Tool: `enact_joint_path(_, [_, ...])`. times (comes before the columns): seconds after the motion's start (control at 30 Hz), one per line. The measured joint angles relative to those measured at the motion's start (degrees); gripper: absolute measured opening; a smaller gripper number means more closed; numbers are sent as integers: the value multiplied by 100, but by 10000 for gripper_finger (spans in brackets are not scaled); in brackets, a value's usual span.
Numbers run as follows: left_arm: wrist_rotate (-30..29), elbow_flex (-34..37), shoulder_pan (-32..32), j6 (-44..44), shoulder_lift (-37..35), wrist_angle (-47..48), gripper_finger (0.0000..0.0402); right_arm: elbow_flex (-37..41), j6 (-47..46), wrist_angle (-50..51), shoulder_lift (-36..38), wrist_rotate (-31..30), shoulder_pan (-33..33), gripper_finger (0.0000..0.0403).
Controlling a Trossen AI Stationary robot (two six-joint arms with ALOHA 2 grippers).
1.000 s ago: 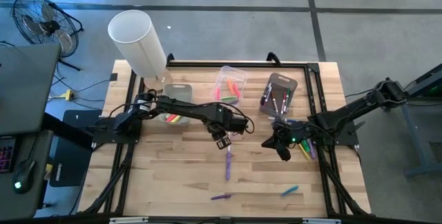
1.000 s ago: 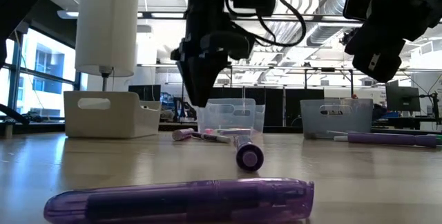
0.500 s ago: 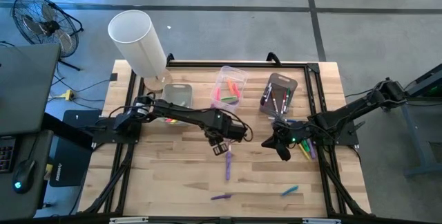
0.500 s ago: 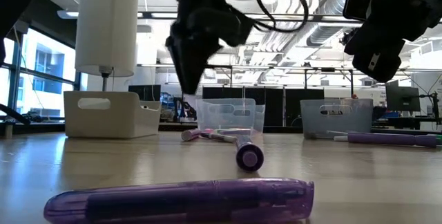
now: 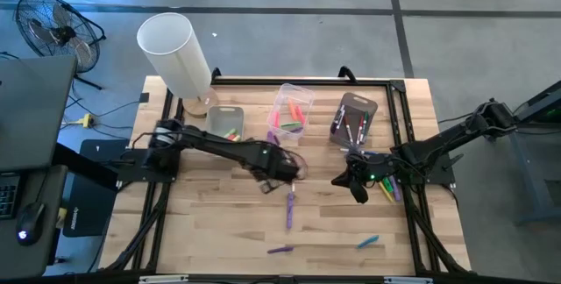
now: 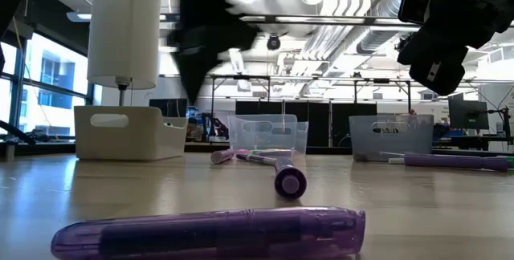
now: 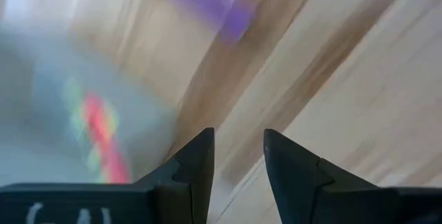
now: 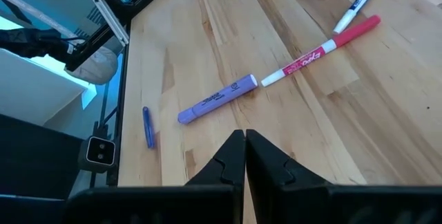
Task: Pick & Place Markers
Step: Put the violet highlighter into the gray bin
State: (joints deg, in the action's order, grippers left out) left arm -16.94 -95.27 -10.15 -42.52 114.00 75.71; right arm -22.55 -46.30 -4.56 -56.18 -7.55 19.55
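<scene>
My table point(image 5: 219, 214) is a pale wooden top with a black frame along its edges, and along its far side stand three small bins: a white one point(image 5: 224, 122) by the base of the white lamp point(image 5: 173, 52), a clear one point(image 5: 292, 109) in the middle and a grey one point(image 5: 354, 117) toward my right arm. Loose markers lie straight on the wood: a purple one point(image 5: 289, 209) near the centre, a second purple one point(image 5: 280, 250) and a blue one point(image 5: 367, 242) at the near edge (both well apart from the bins).
</scene>
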Motion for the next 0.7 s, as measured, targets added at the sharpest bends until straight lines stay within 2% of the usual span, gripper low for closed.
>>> enact_joint_path(0.03, [15, 288, 0, -102, -195, 12, 122, 0, -2, 0, 2, 1, 0, 2])
enact_joint_path(0.17, [182, 1381, 37, -800, -1142, -953, 122, 0, 32, -6, 0, -18, 0, 1])
enact_joint_path(0.27, [209, 1823, 151, -1455, -1604, -2208, 122, 0, 147, -8, -3, -82, 0, 2])
enact_joint_path(0.3, [202, 1932, 163, -1612, -1707, -2267, 122, 0, 173, -27, -11, -99, 0, 2])
enact_joint_path(0.33, [202, 1967, 195, -1743, -1756, -2205, 122, 0, 181, -43, -11, -118, 0, 2])
enact_joint_path(0.4, [227, 1894, 325, -1803, -1751, -2787, 122, 0, 261, -40, -11, -117, 0, 1])
enact_joint_path(0.47, [364, 1873, 436, -1799, -1754, -2805, 122, 0, 322, -92, -31, -144, 0, 1])
enact_joint_path(0.57, [434, 1797, 591, -1793, -1504, -3185, 122, 0, 330, -90, -55, -140, -4, 2])
enact_joint_path(0.7, [488, 1768, 789, -1793, -1242, -3070, 122, 0, 330, -70, -70, -105, -4, 1])
